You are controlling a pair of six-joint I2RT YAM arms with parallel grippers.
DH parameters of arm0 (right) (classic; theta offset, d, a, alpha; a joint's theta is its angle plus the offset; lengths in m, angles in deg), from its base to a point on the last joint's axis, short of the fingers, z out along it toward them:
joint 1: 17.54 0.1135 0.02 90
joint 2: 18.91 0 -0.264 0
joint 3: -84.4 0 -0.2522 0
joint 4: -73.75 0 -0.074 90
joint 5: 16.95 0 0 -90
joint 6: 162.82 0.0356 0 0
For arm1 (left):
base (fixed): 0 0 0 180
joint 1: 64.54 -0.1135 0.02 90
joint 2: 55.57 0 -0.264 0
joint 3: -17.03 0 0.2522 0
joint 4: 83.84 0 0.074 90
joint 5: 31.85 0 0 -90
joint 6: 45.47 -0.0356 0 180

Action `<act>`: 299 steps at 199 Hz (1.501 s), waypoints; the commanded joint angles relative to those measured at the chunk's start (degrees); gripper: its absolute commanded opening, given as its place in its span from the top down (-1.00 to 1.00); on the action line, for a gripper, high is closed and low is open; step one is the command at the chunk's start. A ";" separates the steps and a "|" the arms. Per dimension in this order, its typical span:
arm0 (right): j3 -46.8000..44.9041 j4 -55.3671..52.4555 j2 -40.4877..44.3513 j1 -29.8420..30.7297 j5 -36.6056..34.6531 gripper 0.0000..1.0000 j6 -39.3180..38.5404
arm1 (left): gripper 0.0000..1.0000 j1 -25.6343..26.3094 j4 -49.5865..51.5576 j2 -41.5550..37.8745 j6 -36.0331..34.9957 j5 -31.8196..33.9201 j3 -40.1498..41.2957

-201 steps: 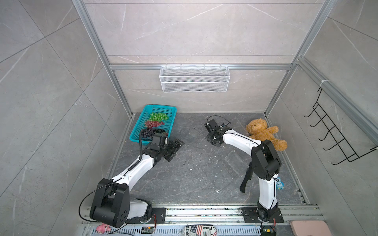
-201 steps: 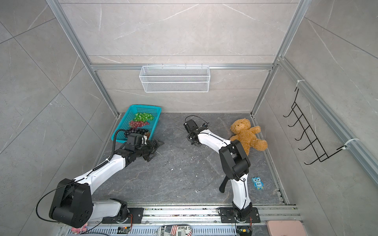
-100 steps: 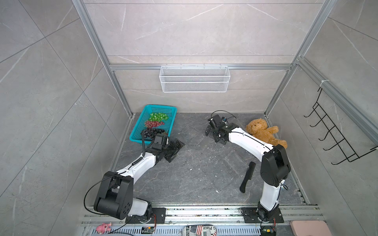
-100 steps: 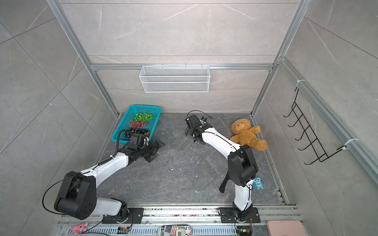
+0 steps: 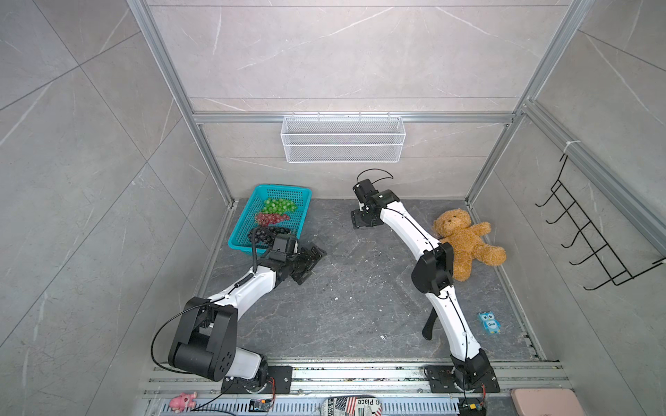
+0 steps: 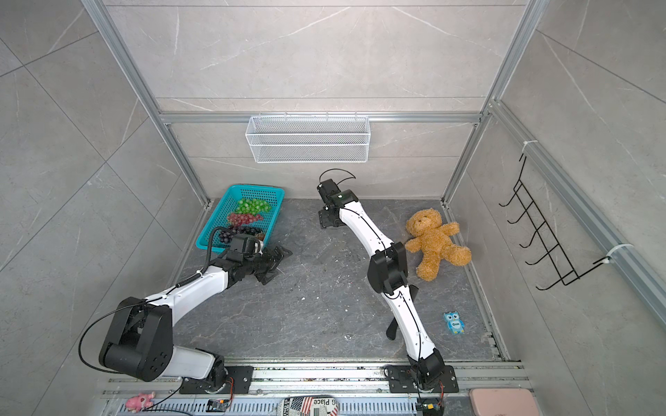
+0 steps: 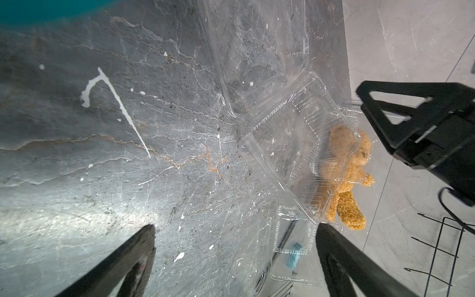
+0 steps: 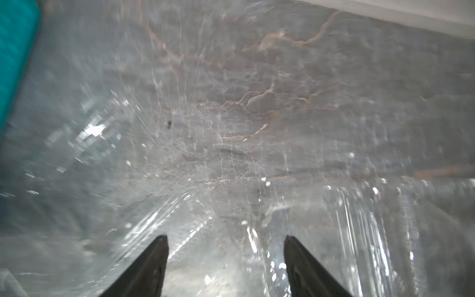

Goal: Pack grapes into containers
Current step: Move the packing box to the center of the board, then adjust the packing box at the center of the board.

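**Packing cell, both top views.** The grapes (image 5: 274, 218) lie in a teal basket (image 5: 248, 209) at centre left of the frame. The green bunch is farthest back, the red in the middle, and the dark bunch is nearest the left pincer (image 5: 310, 264). This pincer, jaws spread wide and holding nothing, sits low over the dark counter (image 5: 342, 317) just right of the basket. Its wrist view shows the clear containers (image 7: 295, 144) on the counter ahead of it, with a teddy bear (image 7: 344, 177) seen through them. The right pincer (image 5: 362, 220), above centre, points downward. Its wrist view shows jaws partly apart with blurred clear plastic before them; whether they touch it cannot be told.
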 commanded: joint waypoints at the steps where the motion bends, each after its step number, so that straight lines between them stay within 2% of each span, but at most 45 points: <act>1: 8.73 -10.20 -5.04 0.04 -0.02 -0.14 -3.87 | -0.99 0.11 0.36 0.67 -1.31 -1.76 -2.09; 23: 9.34 -11.65 -6.10 0.03 1.77 0.11 -3.92 | -0.99 0.11 -0.32 1.99 -1.21 -2.15 -2.05; 35: 6.57 -10.81 -4.76 0.06 2.74 0.13 -3.66 | -0.99 0.13 -0.91 2.63 -1.05 -2.35 -2.05; 68: -10.88 -2.13 4.98 0.04 4.67 0.14 -2.80 | -0.99 0.25 -1.77 3.79 -0.86 -2.61 -2.54; 96: -20.39 1.72 10.50 0.04 5.73 0.16 -2.17 | -0.99 0.51 -2.26 3.98 -0.78 -2.74 -2.42; 112: -25.72 4.71 13.46 0.03 6.61 0.28 -1.12 | -0.99 0.55 -2.52 4.32 -0.80 -2.67 -2.27; 131: -32.23 8.63 16.84 0.12 7.93 0.28 0.62 | -0.99 0.55 -3.08 4.85 -0.66 -3.00 -2.31; 157: -42.50 16.30 21.73 0.22 8.39 0.46 4.91 | -0.99 0.55 -2.47 5.21 -1.27 -3.06 -3.30; 175: -48.16 20.72 24.29 0.40 7.75 0.47 7.22 | -0.99 0.54 -1.35 5.38 -1.89 -3.01 -4.66; 193: -53.07 24.38 26.08 0.48 7.58 0.61 9.26 | -0.99 0.50 -0.52 5.37 -2.25 -3.09 -5.77; 242: -65.17 37.49 31.44 2.00 7.07 0.60 14.41 | -0.99 0.38 2.19 4.82 -3.89 -2.73 -8.04; 299: -76.39 53.36 35.80 3.20 4.95 0.59 19.69 | -0.99 0.19 12.03 3.57 -12.06 0.61 -14.18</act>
